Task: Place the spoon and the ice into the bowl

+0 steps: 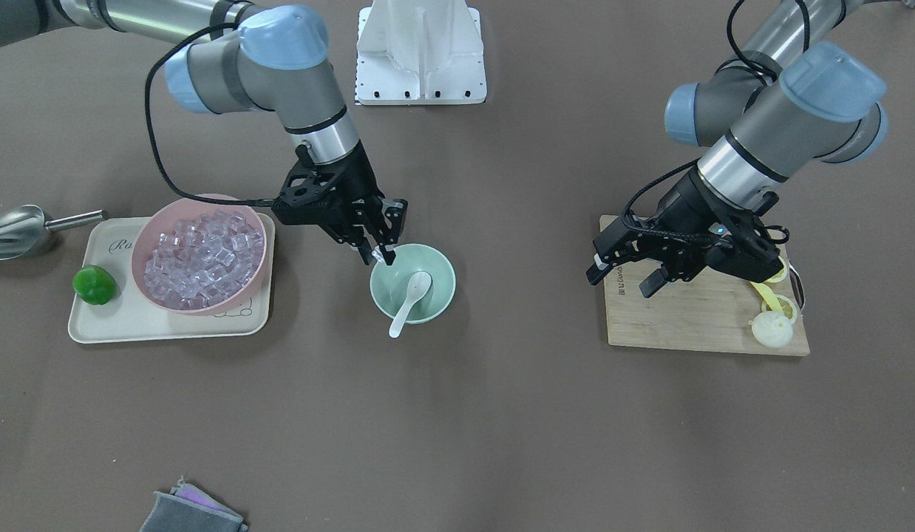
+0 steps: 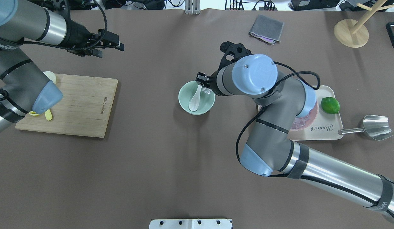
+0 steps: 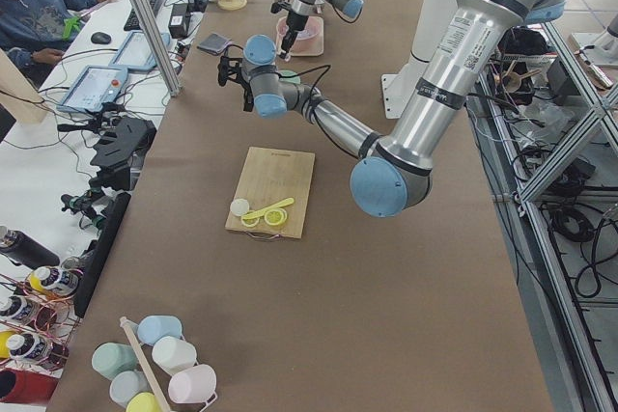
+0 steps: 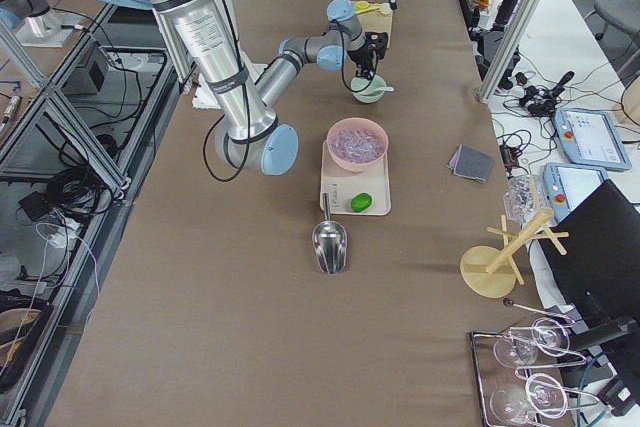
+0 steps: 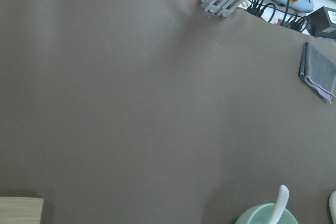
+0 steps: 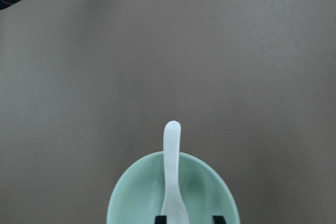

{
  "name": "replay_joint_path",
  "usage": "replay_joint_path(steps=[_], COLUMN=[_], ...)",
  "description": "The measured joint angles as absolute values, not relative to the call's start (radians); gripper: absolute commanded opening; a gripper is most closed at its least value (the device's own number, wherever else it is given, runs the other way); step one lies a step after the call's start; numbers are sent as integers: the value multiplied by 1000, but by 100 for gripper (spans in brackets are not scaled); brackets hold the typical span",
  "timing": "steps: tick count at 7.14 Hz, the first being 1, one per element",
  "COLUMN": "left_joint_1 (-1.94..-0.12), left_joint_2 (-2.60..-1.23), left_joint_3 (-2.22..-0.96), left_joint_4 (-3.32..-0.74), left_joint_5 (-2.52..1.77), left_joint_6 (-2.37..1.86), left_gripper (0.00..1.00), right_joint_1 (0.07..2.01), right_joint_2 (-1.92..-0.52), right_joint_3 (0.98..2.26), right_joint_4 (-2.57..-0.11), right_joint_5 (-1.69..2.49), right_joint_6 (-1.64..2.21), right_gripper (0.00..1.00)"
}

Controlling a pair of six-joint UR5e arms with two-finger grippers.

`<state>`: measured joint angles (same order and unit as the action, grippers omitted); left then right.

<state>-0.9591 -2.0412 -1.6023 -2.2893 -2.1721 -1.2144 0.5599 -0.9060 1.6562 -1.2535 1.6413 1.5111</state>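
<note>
Right gripper (image 1: 378, 255): pinching one ice (image 1: 381, 257) cube between nearly closed fingertips, hanging over the bowl (image 1: 441, 267) at its rim.
Left gripper (image 1: 624, 279): standing wide open, holding nothing, over the cutting board (image 1: 686, 318).
Risk: the ice is hanging by the rim, not the middle; dropped here, it may be glancing off rim or spoon (image 1: 413, 294) onto the counter.
Bowl: holding the spoon, handle leaning over the near rim; no ice showing inside.
Pink bowl (image 1: 148, 235): heaped with cubes, sitting on the tray (image 1: 95, 325).
</note>
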Motion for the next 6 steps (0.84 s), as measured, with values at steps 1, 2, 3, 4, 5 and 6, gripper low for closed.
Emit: replay_joint_path(steps=[1,2,3,4,5,6], left_joint_1=[-960,-963,-970,-995,-1041,-1097], left_joint_2=[-2035,-2024,-2014,-1998,-1962,-1911], left_joint_3=[-1605,-1606,-1605,-1599,-1594,-1593], left_joint_4=[-2290,-2289,-2284,-2276,-2264,-2246], left_joint_5=[-2172,-2171,-2168,-2163,-2163,-2172], left_joint_6=[-1213,-1212,-1211,-1191,-1129,-1033], left_gripper=[97,97,97,97,97,97], right_joint_1=[549,545,550,574,632,720], right_joint_2=[-892,-889,-901,-940,-1004,-1087], right_joint_3=[1634,1626,1636,1671,1721,1776], right_joint_4=[-1253,-1252,-1253,-1256,-1260,-1263], right_joint_5=[1622,1616,1618,1640,1695,1780], right_joint_6=[1523,1530,1524,1490,1415,1315], right_gripper=[100,100,100,100,100,100])
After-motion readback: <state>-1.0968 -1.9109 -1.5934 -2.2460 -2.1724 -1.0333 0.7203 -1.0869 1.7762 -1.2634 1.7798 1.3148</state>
